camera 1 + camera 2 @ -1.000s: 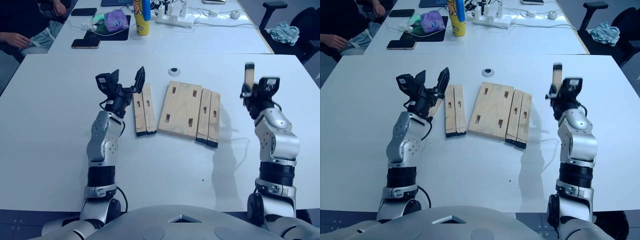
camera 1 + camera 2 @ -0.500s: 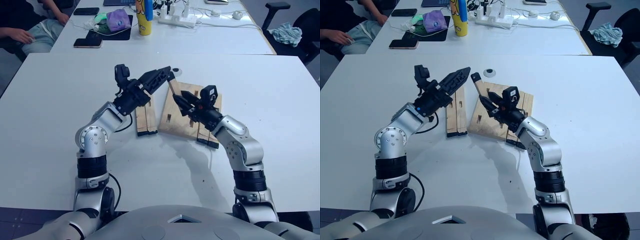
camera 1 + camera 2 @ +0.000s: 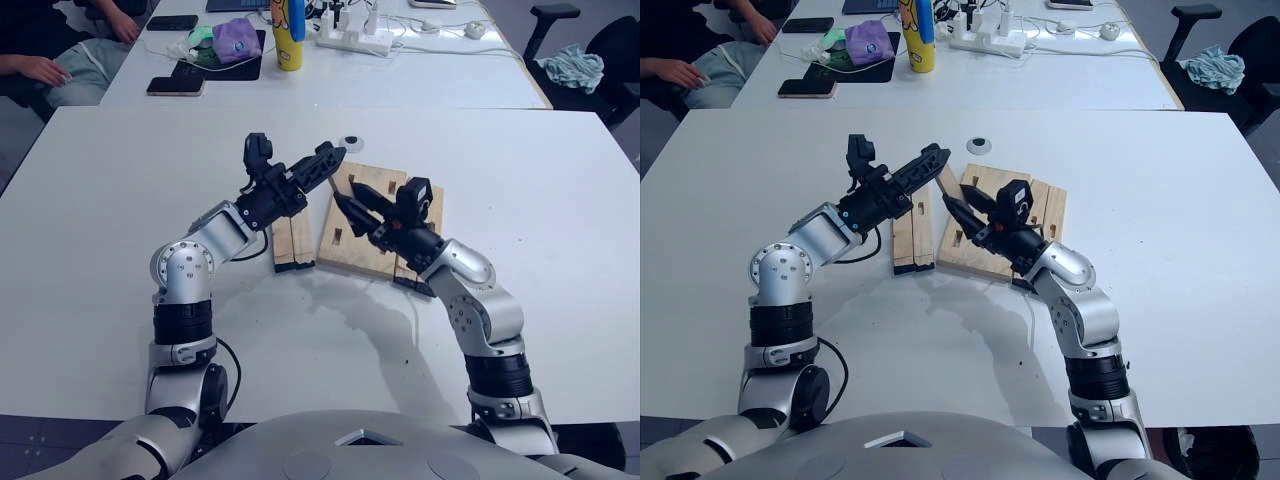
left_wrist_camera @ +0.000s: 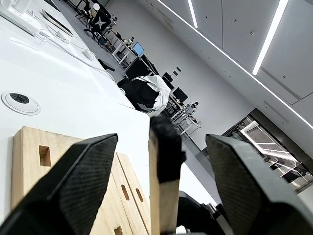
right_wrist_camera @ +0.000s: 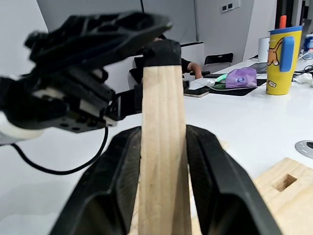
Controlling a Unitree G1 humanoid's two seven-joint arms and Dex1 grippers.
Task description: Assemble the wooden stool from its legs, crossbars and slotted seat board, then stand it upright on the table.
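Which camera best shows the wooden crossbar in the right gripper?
Right wrist view: the wooden crossbar stands close up, clamped in the right gripper, black cap on top. Left wrist view shows its capped end between the open fingers of the left gripper; the eye views show a sliver.

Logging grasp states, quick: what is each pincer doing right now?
Left pincer: open, straddling the wooden crossbar.
Right pincer: shut on the wooden crossbar.

Four legs [image 3: 290, 245], one seat board [image 3: 345, 252], perhaps one crossbar [image 5: 164, 147].
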